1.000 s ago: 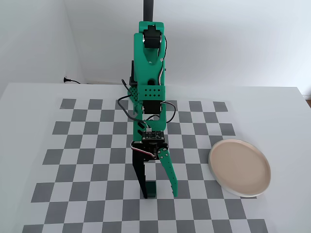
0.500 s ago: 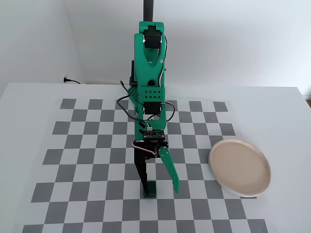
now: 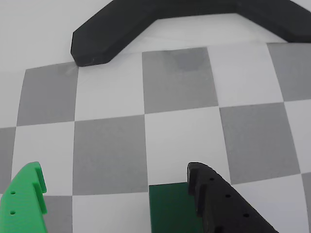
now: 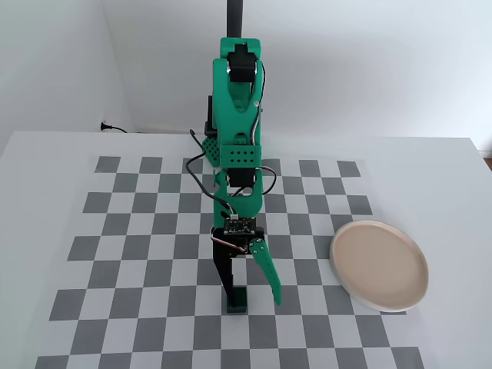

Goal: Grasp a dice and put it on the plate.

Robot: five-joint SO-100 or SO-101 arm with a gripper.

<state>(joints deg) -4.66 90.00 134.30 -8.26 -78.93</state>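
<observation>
The dice (image 4: 237, 300) is a small dark green cube on the checkerboard; in the wrist view the dice (image 3: 172, 209) lies at the bottom edge. My gripper (image 4: 252, 302) reaches down around it and is open. The black finger (image 4: 225, 277) stands right against the dice's left side, while the green finger (image 4: 268, 278) is about one square away on the right. In the wrist view the gripper (image 3: 114, 170) shows the black finger (image 3: 218, 206) beside the dice and the green finger (image 3: 23, 204) far left. The plate (image 4: 379, 265), beige-pink with a white rim, lies to the right, nothing on it.
The checkerboard mat (image 4: 138, 231) covers the white table. The green arm (image 4: 234, 115) rises behind the gripper in front of a black post (image 4: 234, 15). A black angular shape (image 3: 146, 22) lies across the top of the wrist view.
The arm has shifted slightly and the green finger has come in a little toward the dice. The dice and plate have not moved.
</observation>
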